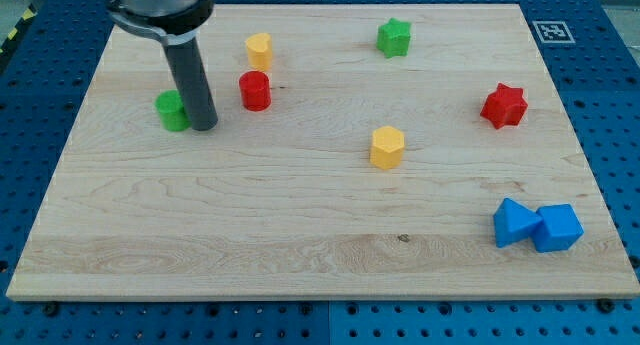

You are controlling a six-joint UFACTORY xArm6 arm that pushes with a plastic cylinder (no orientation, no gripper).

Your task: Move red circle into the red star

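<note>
Showing on the pale wood-grain tabletop (300,205): red circle (255,90), red star (503,106), green star (394,37), yellow hexagon (387,147), two blue blocks (537,226).

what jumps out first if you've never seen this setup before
The thick dark rod comes down at the view's upper left, my tip right beside the green block, with the red circle just to its right. Far across the wooden board, the red star sits near the right edge. Two blue blocks huddle touching at the lower right.
</note>
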